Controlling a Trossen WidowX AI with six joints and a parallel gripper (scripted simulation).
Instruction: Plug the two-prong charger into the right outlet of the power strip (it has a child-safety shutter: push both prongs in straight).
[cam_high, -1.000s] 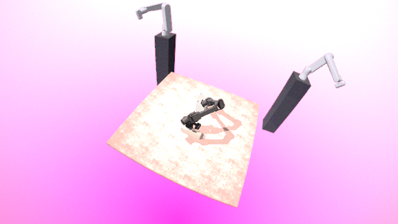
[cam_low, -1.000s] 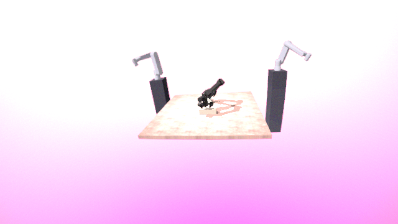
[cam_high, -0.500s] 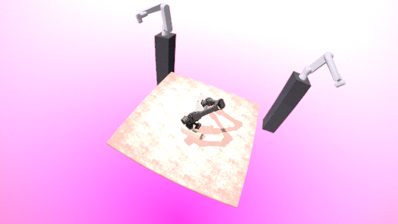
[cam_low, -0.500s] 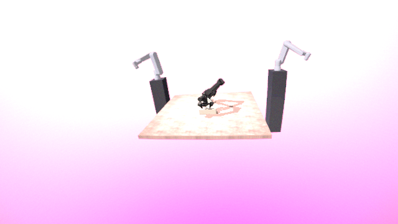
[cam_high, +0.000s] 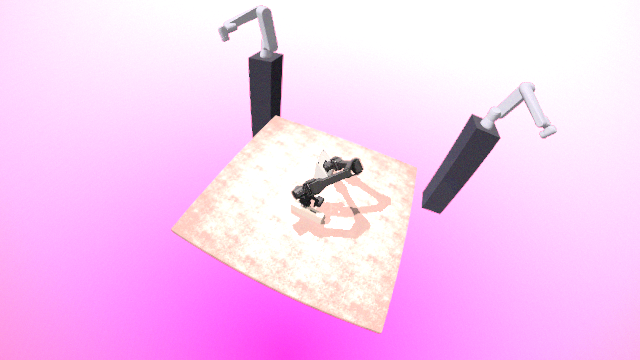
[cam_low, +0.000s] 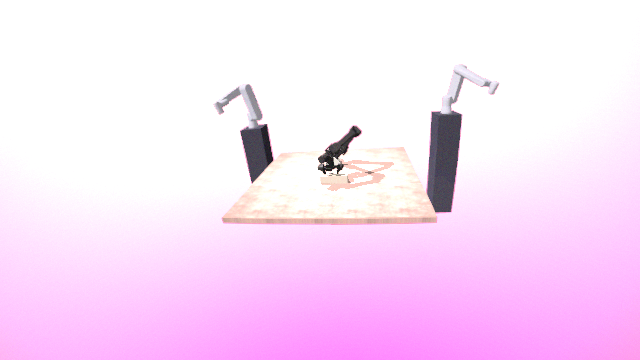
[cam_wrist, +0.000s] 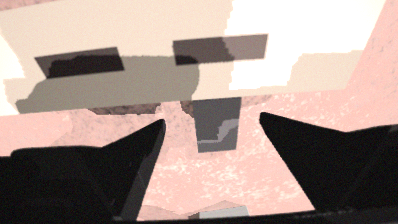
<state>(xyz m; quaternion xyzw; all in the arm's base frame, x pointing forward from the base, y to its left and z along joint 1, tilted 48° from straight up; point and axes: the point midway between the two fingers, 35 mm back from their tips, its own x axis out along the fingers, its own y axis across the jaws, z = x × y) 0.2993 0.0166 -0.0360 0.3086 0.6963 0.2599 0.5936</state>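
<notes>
The beige power strip (cam_high: 315, 216) (cam_low: 333, 180) (cam_wrist: 135, 30) lies across the upper wrist view, with a dark left outlet (cam_wrist: 82, 62) and a dark right outlet (cam_wrist: 220, 49) on its face. A dark grey block (cam_wrist: 215, 137), which looks like the charger, shows at the strip's near edge, below the right outlet; its prongs are not visible. Whether it touches the strip is unclear. My gripper (cam_high: 312, 202) (cam_low: 331, 172) (cam_wrist: 212, 119) is open and holds nothing. Its fingertips stand apart on either side of the grey block in the wrist view, with gaps on both sides.
The pale table (cam_high: 240, 200) (cam_low: 280, 205) carries my black arm and its shadows. A light upright panel (cam_high: 320, 169) stands near the arm's base. A pale grey piece (cam_wrist: 223, 212) shows at the wrist view's bottom edge. Two grey arms on dark pillars (cam_high: 265, 95) (cam_low: 444, 160) stand beyond the table.
</notes>
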